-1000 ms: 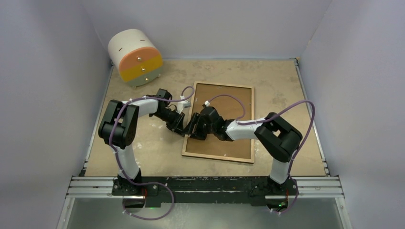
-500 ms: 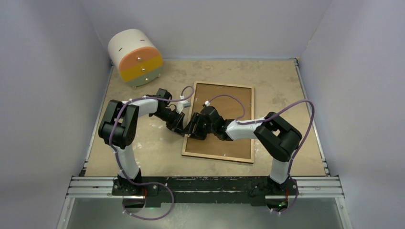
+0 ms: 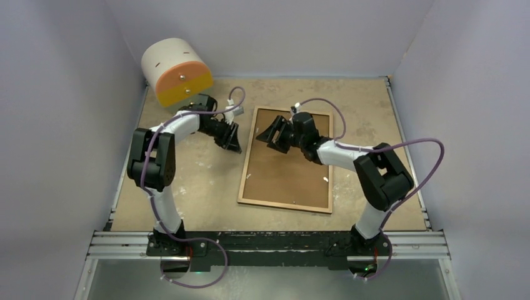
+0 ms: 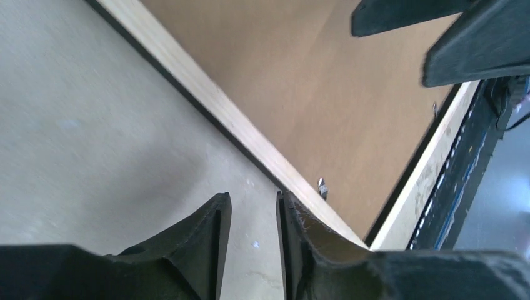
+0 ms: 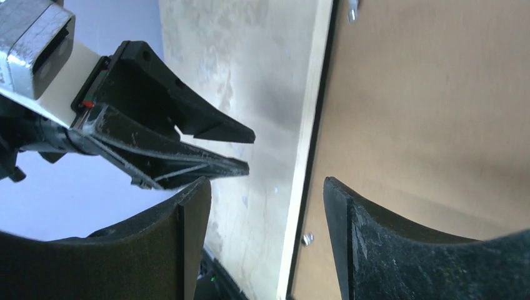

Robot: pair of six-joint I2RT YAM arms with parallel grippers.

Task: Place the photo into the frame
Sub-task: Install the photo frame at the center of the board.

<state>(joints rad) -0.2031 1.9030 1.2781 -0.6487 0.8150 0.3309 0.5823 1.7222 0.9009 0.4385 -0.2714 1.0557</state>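
Wood-rimmed frame (image 3: 284, 207) runs near-to-far on the worktop (image 3: 187, 194), my spread empty right hand (image 3: 263, 137) over its far-left corner, my barely parted left hand (image 3: 235, 145) just outside.

No readable text, labels or numbers, seemingly

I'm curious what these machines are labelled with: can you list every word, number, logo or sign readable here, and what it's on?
None: no view shows readable text.
Brown backing panel in the frame: plain.
Round drawer unit: plain orange and yellow fronts, no label.
Dark strip beyond the frame, left wrist view: pale specks, too blurred to read.
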